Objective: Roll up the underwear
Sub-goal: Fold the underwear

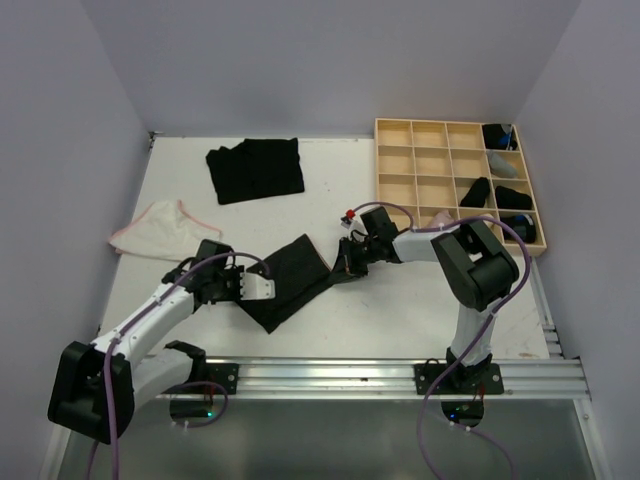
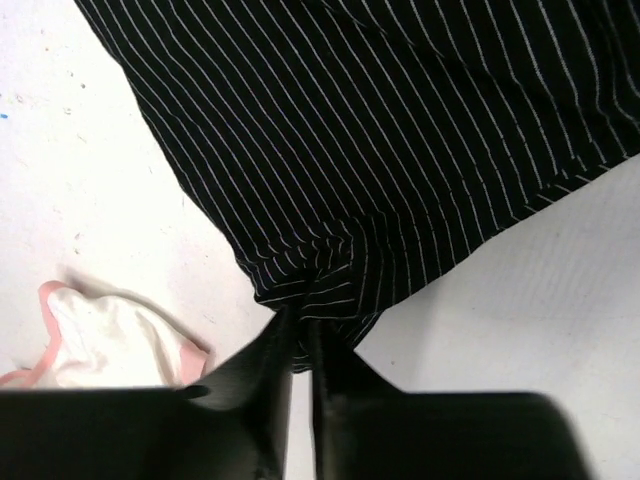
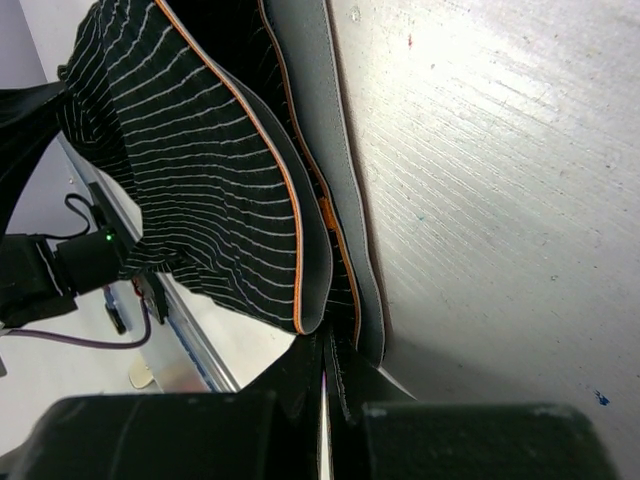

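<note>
1. The striped underwear [image 1: 292, 278], black with thin pale lines, lies mid-tabletop [image 1: 400, 310], stretched slantwise between the two arms.
2. The left tool [image 2: 298, 338] is pressed together on the near-left corner of this cloth. The fabric puckers into small folds right at its fingertips.
3. The right tool [image 3: 330, 360] is closed too, pinching the waistband at the far-right end of the same piece. In the right wrist view the grey band with its orange trim curls up off the tabletop where the fingers hold it.
4. Between the two grips most of the cloth rests on the tabletop, and only the right end is lifted.
5. A whitish brief with pink edging [image 1: 160, 230] lies flat near the left edge of the tabletop, apart from the striped piece. The left wrist view shows it just beside the left tool.
6. A pile of black underwear [image 1: 255, 170] sits at the far side, left of centre, well apart from both arms.
7. A pale wooden grid tray [image 1: 377, 160] stands at the far right. Dark rolls [image 1: 513, 197] and a grey one fill the compartments of its right-hand column, and one more dark roll [image 1: 477, 191] lies in the next column to the left.
</note>
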Action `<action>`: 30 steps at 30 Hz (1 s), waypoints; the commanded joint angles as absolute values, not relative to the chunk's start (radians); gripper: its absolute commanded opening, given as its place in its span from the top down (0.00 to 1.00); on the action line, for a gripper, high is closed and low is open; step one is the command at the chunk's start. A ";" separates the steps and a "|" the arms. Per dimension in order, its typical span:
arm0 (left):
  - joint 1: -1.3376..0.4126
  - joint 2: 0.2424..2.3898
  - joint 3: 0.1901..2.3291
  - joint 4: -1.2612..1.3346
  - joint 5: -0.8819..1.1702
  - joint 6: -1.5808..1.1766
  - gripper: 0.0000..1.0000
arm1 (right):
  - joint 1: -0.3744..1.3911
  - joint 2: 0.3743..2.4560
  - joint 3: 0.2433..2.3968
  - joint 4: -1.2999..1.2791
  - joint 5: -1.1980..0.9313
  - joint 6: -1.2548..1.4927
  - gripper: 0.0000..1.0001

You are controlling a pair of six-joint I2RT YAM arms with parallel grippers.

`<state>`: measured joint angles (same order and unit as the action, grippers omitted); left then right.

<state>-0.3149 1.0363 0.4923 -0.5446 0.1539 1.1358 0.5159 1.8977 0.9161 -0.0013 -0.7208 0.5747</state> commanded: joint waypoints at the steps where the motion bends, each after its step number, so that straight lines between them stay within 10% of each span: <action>1: -0.307 1.049 0.523 -0.500 0.143 1.205 0.91 | 0.512 1.927 0.917 -0.087 -0.667 0.520 1.00; 15: -0.298 0.917 0.473 -0.657 0.040 1.385 0.97 | 0.505 1.914 0.910 -0.091 -0.681 0.511 1.00; 24: -0.298 0.916 0.535 -0.667 0.087 1.376 0.48 | 0.505 1.817 0.923 -0.164 -0.749 0.456 0.94; 30: -0.299 0.876 0.692 -0.787 0.207 1.310 0.43 | 0.502 1.652 0.946 -0.265 -0.736 0.416 0.80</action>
